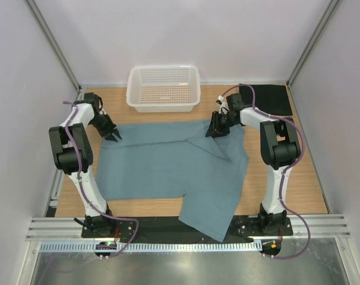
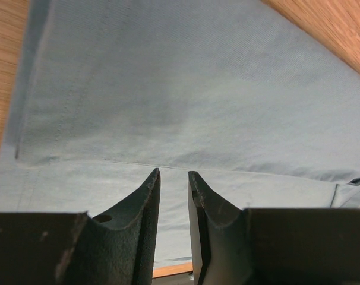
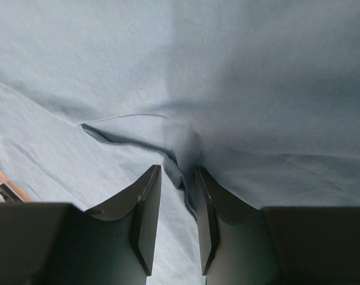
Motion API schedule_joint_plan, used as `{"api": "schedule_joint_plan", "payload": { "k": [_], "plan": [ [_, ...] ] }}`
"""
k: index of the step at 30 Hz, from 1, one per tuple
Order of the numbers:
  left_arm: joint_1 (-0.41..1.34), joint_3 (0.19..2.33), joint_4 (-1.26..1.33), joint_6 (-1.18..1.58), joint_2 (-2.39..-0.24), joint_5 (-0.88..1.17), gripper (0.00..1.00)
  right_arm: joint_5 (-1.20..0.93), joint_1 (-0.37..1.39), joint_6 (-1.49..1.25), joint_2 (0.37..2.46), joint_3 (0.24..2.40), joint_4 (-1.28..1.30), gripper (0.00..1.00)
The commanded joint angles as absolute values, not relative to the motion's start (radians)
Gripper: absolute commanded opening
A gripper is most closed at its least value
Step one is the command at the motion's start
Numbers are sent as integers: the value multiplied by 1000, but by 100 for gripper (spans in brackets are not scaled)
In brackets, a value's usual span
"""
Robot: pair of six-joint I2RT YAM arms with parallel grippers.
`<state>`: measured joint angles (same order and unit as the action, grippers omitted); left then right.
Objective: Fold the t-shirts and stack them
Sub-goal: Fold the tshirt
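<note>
Under and between both pairs of fingers lies one large teal t-shirt [image 1: 162, 169], spread flat with one flap folded over. Beyond the fingers stand one white basket [image 1: 163, 105] and, past the right gripper [image 1: 215, 133], one black t-shirt [image 1: 270, 98], partly hidden by the right arm [image 1: 279, 145]. Right fingers [image 3: 145, 208] are closing on a raised ridge of teal cloth, while the left gripper [image 1: 115, 136] shows a narrow slot over flat cloth, and whether it holds any I cannot tell.
</note>
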<state>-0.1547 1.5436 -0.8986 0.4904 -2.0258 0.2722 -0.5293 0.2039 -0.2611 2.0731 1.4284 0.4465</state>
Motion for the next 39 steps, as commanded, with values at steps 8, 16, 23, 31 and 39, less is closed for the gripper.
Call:
{"api": "schedule_joint_plan", "payload": {
  "k": [8, 16, 23, 31, 39],
  "plan": [
    [-186, 1529, -891, 497, -1980, 271, 27, -572, 215, -258, 1987, 1413, 475, 11],
    [-186, 1526, -893, 502, -1985, 278, 27, -652, 290, -242, 1962, 1420, 594, 6],
    [-187, 1505, -884, 509, -1951, 255, 27, -672, 368, -245, 1965, 1417, 636, 11],
    [-186, 1505, -890, 509, -1948, 271, 33, -588, 391, -267, 1847, 1333, 654, 55],
    [-62, 1477, -824, 522, -1887, 369, 36, -457, 181, -451, 1671, 1190, 514, 55]
  ]
}}
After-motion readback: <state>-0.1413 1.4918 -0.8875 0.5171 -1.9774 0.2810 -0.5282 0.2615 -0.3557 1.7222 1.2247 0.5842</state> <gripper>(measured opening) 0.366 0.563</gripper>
